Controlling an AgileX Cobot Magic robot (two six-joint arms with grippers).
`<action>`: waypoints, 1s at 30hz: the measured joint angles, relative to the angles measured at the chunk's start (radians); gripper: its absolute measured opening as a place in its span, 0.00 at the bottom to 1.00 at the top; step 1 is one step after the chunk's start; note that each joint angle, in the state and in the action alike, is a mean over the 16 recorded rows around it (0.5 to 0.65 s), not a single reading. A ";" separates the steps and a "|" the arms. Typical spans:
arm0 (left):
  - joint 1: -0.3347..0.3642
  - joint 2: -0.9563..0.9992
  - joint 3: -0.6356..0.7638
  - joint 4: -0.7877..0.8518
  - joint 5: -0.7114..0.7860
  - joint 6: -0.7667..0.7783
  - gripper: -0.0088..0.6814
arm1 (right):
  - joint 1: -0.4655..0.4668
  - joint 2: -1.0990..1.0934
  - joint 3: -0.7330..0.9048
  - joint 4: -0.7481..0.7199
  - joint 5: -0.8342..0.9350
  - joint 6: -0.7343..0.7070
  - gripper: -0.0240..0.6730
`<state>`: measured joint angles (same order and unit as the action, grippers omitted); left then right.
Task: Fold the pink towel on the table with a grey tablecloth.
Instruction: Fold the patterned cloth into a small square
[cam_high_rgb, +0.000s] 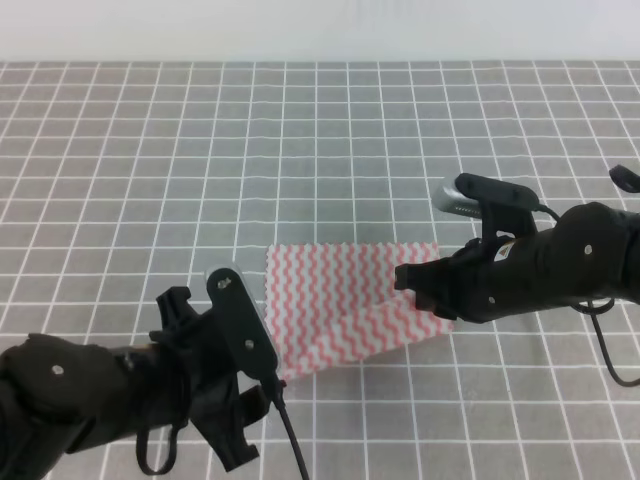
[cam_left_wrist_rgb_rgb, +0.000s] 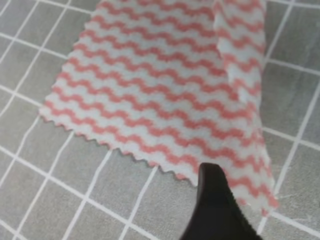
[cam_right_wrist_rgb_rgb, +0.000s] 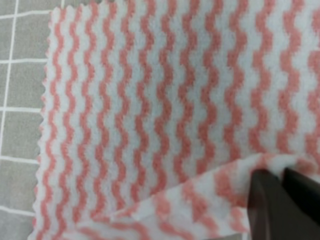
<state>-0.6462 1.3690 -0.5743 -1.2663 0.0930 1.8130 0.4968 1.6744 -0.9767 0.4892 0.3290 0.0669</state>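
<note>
Fingers of the left gripper (cam_left_wrist_rgb_rgb: 216, 210) hover just short of the pink towel (cam_high_rgb: 345, 305); their spread cannot be told. Zigzag-striped, pinked cloth lies on the grey gridded counter (cam_high_rgb: 150, 170), its near corner lifted, pinched between the right gripper (cam_right_wrist_rgb_rgb: 280, 197) fingers.

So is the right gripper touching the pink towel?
Touching. The right wrist view shows the right gripper's fingers closed on a lifted fold of the pink towel.

Both arms (cam_high_rgb: 80, 385) matte black, rounded housings, silver screw dots; grey-capped wrist cameras (cam_high_rgb: 232, 290); black cables (cam_high_rgb: 290, 430) trailing.
</note>
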 joint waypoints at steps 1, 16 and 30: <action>0.000 0.003 0.000 -0.003 -0.004 0.000 0.59 | 0.000 0.000 0.000 0.000 0.002 0.000 0.01; 0.000 0.061 -0.027 -0.040 0.043 0.062 0.59 | 0.001 0.003 -0.001 0.004 0.009 -0.013 0.01; 0.000 0.158 -0.077 -0.049 0.024 0.103 0.60 | 0.001 0.003 0.000 0.009 0.013 -0.023 0.01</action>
<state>-0.6462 1.5273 -0.6510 -1.3151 0.1168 1.9158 0.4975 1.6777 -0.9772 0.4986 0.3422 0.0435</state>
